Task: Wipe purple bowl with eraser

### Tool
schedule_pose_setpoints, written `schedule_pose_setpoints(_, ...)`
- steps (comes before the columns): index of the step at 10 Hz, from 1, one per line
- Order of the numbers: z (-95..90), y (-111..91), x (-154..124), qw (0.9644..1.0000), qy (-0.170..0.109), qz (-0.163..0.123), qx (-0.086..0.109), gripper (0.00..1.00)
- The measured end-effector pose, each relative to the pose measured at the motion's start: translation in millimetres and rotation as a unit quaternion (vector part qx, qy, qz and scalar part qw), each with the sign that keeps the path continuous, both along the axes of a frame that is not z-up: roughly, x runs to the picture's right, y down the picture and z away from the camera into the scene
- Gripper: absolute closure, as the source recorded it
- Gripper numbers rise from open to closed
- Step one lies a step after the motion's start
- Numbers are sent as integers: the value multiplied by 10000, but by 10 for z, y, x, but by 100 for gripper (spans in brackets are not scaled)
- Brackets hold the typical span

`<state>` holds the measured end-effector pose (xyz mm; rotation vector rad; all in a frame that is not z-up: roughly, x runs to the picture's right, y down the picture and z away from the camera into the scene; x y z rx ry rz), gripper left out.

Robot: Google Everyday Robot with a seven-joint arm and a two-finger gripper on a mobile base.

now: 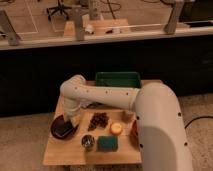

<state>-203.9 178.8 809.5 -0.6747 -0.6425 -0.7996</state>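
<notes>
While the gripper hangs over the right rim of the purple bowl on the left of the table, where the eraser seems to lie inside, its grip cannot be told, and the wiping looks unfinished.

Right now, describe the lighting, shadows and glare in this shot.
Camera view: warm, dim light on the table; the white arm is brightest; the wall below the counter is near black; the purple bowl reads dark, the claw at its rim; a faint glint on the metal cup.
</notes>
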Motion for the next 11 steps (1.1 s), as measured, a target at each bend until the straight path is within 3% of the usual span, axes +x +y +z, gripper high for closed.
schedule_pose_setpoints(6,-178,106,64,9999,23,-139,-57,85)
schedule_pose_setpoints(11,-276,311,-137,9991,-240,-263,-229,85)
